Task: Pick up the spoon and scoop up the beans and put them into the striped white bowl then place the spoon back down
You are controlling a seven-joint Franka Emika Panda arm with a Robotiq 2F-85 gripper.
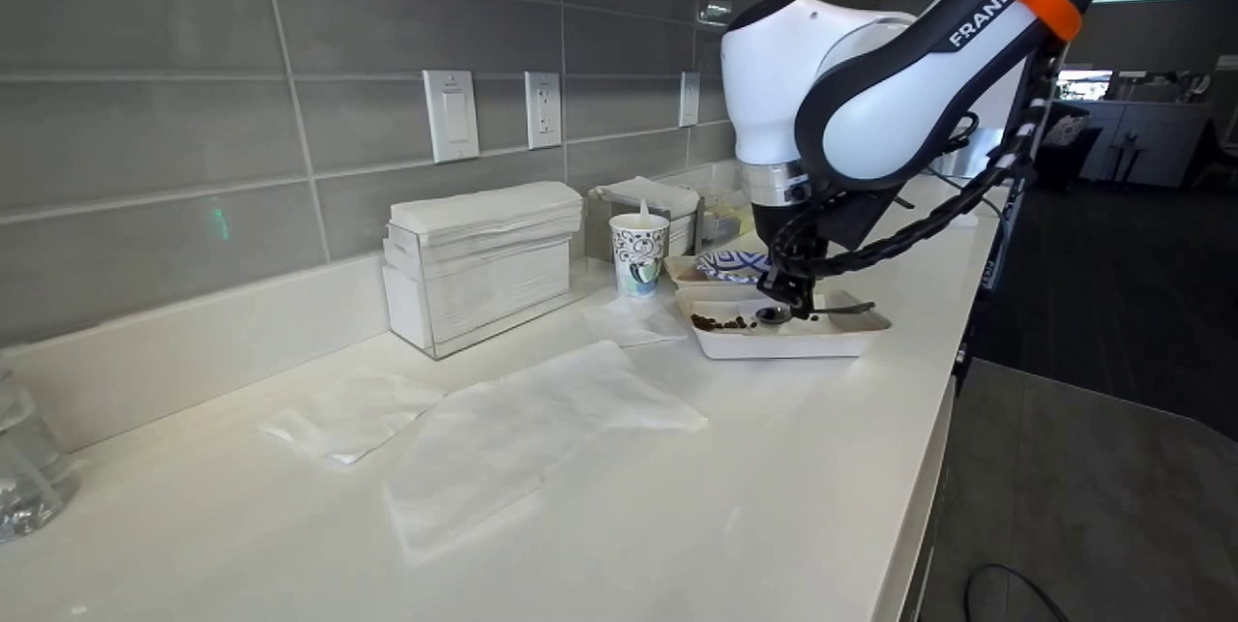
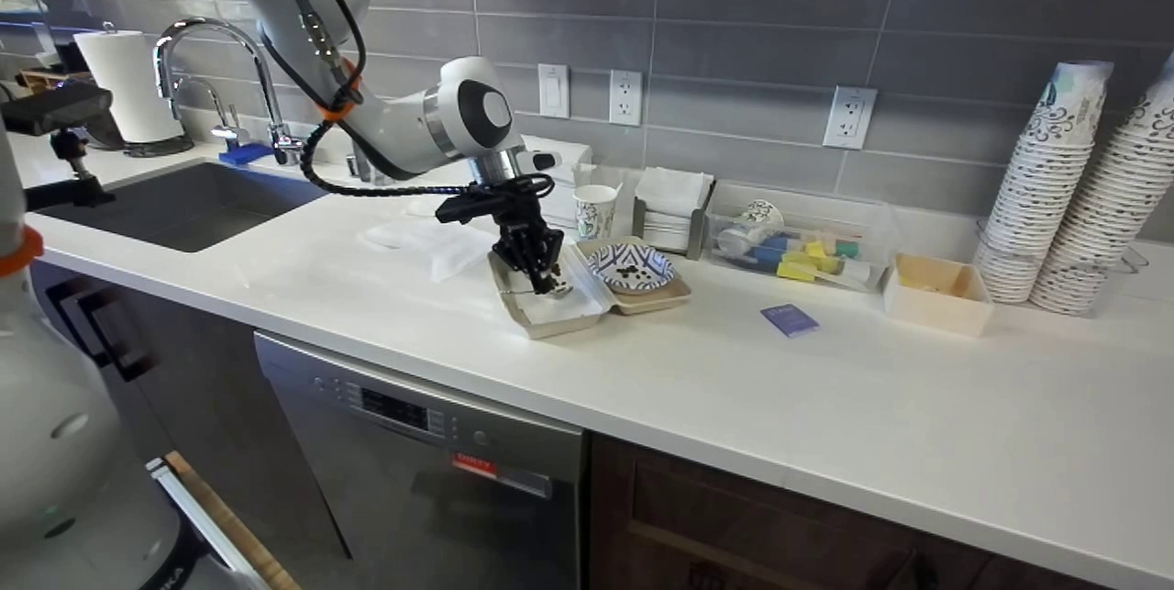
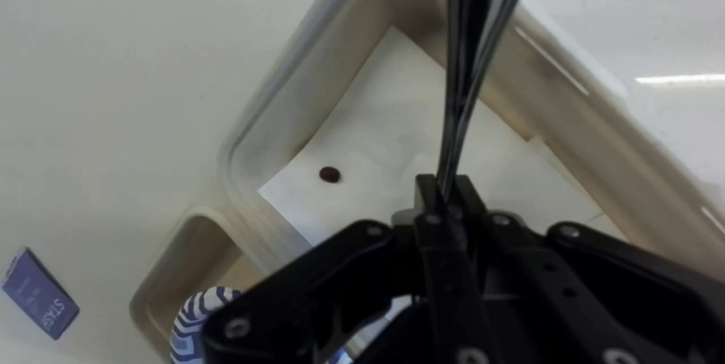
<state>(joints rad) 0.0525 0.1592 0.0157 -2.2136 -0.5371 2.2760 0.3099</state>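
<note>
Inside a white box (image 1: 783, 344) on the counter (image 1: 754, 487), the spoon (image 1: 843, 310) is held by the gripper (image 1: 801, 311); its handle is pinched tightly between the fingers (image 3: 426, 191). Seen from an exterior view, the scoop end is pointed left, just beside a scatter of dark beans (image 1: 716, 323), and the handle is stretched out to the right, toward the rim. Whether anything is carried in the scoop cannot be told. From the wrist, a lone bean (image 3: 329, 174) is seen on the white paper (image 3: 385, 103) with which the box is lined. The striped white bowl (image 2: 610, 255) is set in a shallow tray (image 2: 656, 300), just to the right of the box in an exterior view, and a few dark specks (image 2: 629, 271) are shown inside it. On the far side, near the wall (image 2: 752, 21), a printed cup (image 1: 639, 264) is placed between a larger pile of napkins (image 1: 493, 269) and a smaller pile (image 1: 682, 237). Loose napkins (image 1: 551, 419) are spread nearer, to the left. To the tray's right in an exterior view, a purple packet (image 2: 789, 320) is laid, with a clear bin (image 2: 873, 228) set beyond it and paper cups (image 2: 1050, 177) stacked near the right edge.
</note>
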